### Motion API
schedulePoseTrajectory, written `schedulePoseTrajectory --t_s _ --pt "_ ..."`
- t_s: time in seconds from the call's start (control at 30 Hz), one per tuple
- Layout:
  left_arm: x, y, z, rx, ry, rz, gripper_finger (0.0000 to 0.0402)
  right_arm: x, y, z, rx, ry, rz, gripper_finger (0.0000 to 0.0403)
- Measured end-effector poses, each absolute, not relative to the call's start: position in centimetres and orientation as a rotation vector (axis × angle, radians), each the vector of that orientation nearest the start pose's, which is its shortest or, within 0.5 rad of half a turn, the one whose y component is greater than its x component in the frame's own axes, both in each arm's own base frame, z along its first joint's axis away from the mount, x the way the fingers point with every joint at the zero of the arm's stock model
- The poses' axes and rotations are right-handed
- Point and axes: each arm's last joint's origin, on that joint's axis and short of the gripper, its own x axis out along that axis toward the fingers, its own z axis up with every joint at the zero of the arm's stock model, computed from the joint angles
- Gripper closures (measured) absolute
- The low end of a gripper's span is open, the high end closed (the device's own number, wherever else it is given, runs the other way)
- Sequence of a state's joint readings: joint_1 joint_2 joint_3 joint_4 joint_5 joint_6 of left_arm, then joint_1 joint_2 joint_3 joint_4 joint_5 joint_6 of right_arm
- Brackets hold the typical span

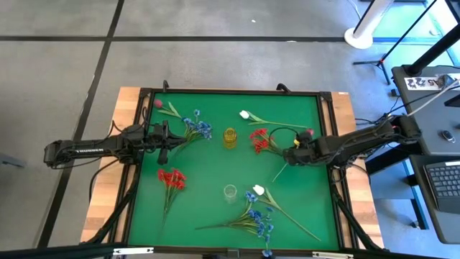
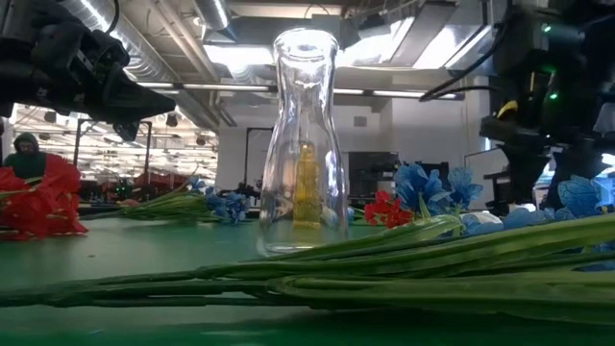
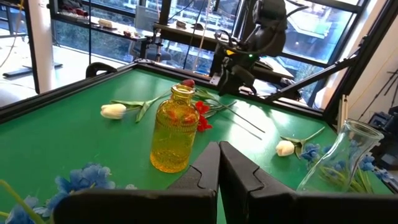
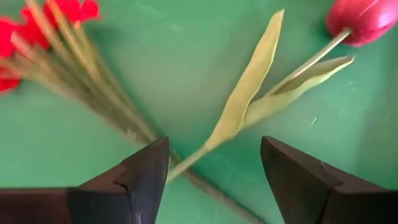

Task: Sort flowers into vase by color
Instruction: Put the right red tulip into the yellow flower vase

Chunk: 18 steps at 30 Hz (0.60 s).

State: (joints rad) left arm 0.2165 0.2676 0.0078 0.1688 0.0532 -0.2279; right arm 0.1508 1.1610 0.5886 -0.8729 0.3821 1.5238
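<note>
My right gripper (image 4: 214, 168) is open, low over the table's right side (image 1: 293, 153). Its fingers stand on either side of the thin stem and long leaf (image 4: 249, 93) of a pink bud (image 4: 367, 18), which lies flat beside the stems of a red cluster (image 1: 260, 140). My left gripper (image 3: 217, 168) is shut and hovers by a blue cluster (image 1: 198, 128) at far left. A yellow vase (image 1: 230, 137) and a clear vase (image 1: 230, 191) stand upright mid-table. Another red cluster (image 1: 171, 178), blue cluster (image 1: 259, 219), two white buds (image 1: 245, 114) (image 1: 259, 189) and a second pink bud (image 1: 157, 103) lie on the mat.
The green mat has a raised dark frame (image 1: 237, 92) around it. Near-edge stems (image 2: 384, 269) lie across the front of the low view. A blue cluster lies between the yellow vase (image 3: 171, 134) and the left edge. A desk with a keyboard (image 1: 445, 180) stands off the table's right.
</note>
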Motion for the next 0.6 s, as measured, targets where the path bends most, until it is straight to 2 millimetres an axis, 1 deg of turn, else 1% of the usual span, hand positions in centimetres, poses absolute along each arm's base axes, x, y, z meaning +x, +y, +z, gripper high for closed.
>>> schedulePoseTrajectory --t_s 0.13,0.3,0.5,0.6 --pt "11.2 2.3 16.0 -0.240 0.071 0.173 0.0401 16.5 0.0 15.6 0.959 0.876 -1.165 0.0150" --pt "11.2 2.3 15.9 -0.240 0.072 0.172 0.0401 15.8 -1.5 13.8 1.048 0.906 -1.171 0.0150" --pt "11.2 2.3 16.0 -0.240 0.071 0.173 0.0401 15.5 -2.2 13.6 1.051 0.928 -1.179 0.0153" --pt "11.2 2.3 16.0 -0.240 0.071 0.173 0.0401 15.4 -2.3 13.5 1.037 0.921 -1.190 0.0178"
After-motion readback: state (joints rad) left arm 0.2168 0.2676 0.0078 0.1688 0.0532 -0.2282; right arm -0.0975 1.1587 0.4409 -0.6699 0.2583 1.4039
